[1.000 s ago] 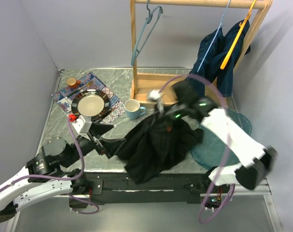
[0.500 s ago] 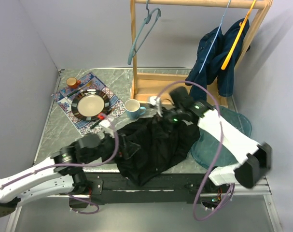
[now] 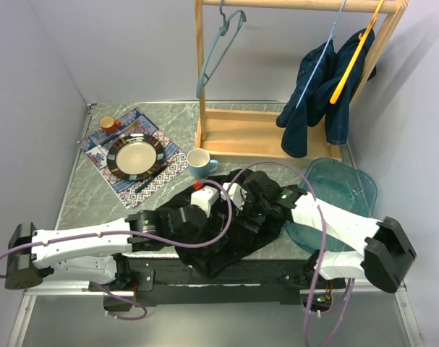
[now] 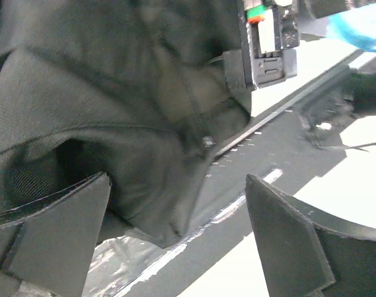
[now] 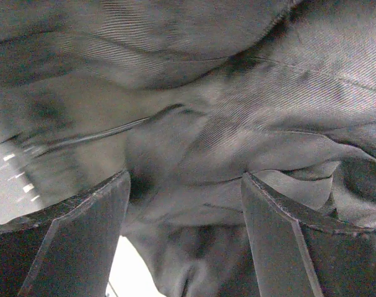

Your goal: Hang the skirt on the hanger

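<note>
Black skirt (image 3: 220, 249) lying in a loose heap at the near edge of the table, well apart from the bare teal hanger (image 3: 200, 81) that hangs on the wooden rack (image 3: 248, 144) at the back. Both arms reach low over the heap from opposite sides, probably to find the waistband before lifting. The left gripper (image 4: 176, 178) stands with its jaws wide apart over a fold at the table edge and holds nothing. The right gripper (image 5: 184, 175) is likewise parted above creased cloth, with no fabric pinched. A dark blue garment (image 3: 313, 87) occupies another hanger on the rack. Containers: the light blue mug (image 3: 197, 163), contents not discernible; the plate (image 3: 116, 165), nothing visible on it; the teal tray (image 3: 353, 189), nothing visible inside.
</note>
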You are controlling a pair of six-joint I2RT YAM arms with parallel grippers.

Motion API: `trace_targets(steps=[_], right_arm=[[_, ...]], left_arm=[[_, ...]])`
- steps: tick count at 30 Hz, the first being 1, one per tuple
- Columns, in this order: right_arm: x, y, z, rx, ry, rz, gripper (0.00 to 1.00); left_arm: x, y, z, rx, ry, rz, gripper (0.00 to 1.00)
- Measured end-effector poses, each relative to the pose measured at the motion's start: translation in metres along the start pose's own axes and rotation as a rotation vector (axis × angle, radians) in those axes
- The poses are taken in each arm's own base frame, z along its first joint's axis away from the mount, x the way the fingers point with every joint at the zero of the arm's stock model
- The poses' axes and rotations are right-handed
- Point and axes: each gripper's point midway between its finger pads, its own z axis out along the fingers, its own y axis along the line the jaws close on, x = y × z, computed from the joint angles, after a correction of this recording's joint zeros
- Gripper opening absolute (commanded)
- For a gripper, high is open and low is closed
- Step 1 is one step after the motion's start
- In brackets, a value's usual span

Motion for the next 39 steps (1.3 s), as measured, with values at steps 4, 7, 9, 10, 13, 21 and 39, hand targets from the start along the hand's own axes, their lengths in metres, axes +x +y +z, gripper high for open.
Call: trace_targets(steps=[4, 7, 9, 10, 13, 21, 39], right_arm=[[0.012, -0.007, 0.016, 0.057, 0.063, 0.042, 0.72], [0.015, -0.012, 0.019, 0.095, 0.085, 0.069, 0.69], [0.014, -0.014, 0.019, 0.109, 0.083, 0.085, 0.7], [0.014, -0.014, 0.019, 0.111, 0.081, 0.09, 0.7], [0.011, -0.009, 0.017, 0.073, 0.076, 0.089, 0.73], [-0.013, 0.029, -0.003, -0.153, -0.025, 0.004, 0.79], [0.016, 0.011, 0.026, -0.018, 0.122, 0.016, 0.31]], left_arm=[[0.01, 0.013, 0.008, -0.084, 0.013, -0.033, 0.89], [0.023, 0.031, 0.015, -0.152, 0.026, -0.053, 0.84], [0.036, 0.043, 0.02, -0.198, 0.051, -0.056, 0.74], [0.042, 0.048, 0.023, -0.217, 0.062, -0.061, 0.73], [0.055, 0.06, 0.026, -0.25, 0.084, -0.066, 0.56], [0.058, 0.081, 0.028, -0.281, 0.065, -0.118, 0.1], [-0.005, 0.066, -0.025, -0.035, -0.159, -0.347, 0.01]])
